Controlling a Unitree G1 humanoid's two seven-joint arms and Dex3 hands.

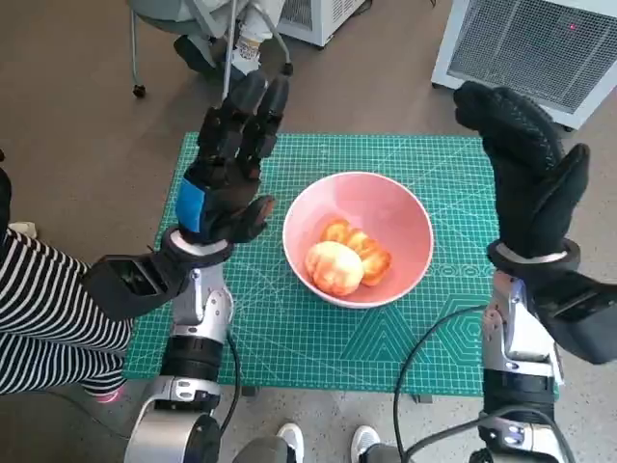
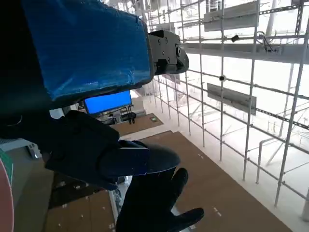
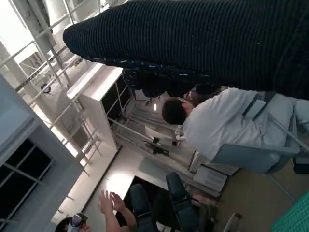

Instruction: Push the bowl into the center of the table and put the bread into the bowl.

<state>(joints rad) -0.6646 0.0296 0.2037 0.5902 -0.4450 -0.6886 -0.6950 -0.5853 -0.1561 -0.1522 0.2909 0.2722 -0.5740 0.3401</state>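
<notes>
With the bread (image 1: pixel 347 257) in the bowl (image 1: pixel 410 217) mid-table, both steps look done; the left hand (image 1: pixel 229 169) and right hand (image 1: pixel 525 174) hover empty, fingers spread, needing only withdrawal.

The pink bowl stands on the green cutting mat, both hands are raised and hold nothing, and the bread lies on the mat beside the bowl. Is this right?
Not fully. The golden-brown bread lies inside the round pink bowl, not beside it; the head view shows this. The rest holds: the bowl stands on the green gridded cutting mat, and the black, blue-taped left hand and the black knitted-glove right hand are raised and hold nothing.
</notes>
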